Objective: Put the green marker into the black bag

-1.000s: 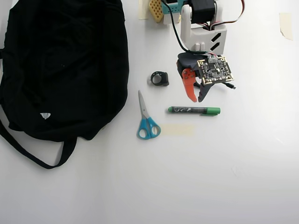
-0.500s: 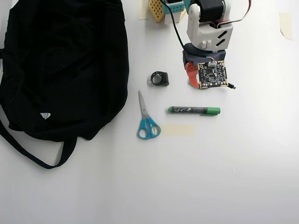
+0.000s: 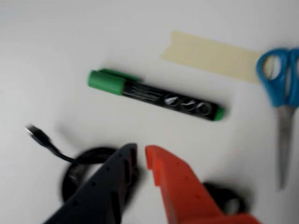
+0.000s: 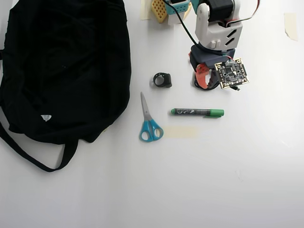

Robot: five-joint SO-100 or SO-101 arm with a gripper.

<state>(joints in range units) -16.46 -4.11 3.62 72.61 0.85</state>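
Observation:
The green marker lies flat on the white table, its green cap to the right in the overhead view; the wrist view shows the marker just beyond my fingertips. My gripper hovers a little behind the marker, near the arm's base. In the wrist view my gripper has its black and orange fingers almost touching at the tips, with nothing between them. The black bag fills the left side of the overhead view, with its strap trailing toward the front; it is out of the wrist view.
Blue-handled scissors lie left of the marker, between it and the bag. A strip of beige tape is stuck just in front. A small black ring-like object sits behind the scissors. A coiled black cable lies under the gripper.
The gripper has pulled back from the marker toward the arm's base and shifted slightly right; its fingers now show just left of the wrist camera board. Nothing on the table moved.

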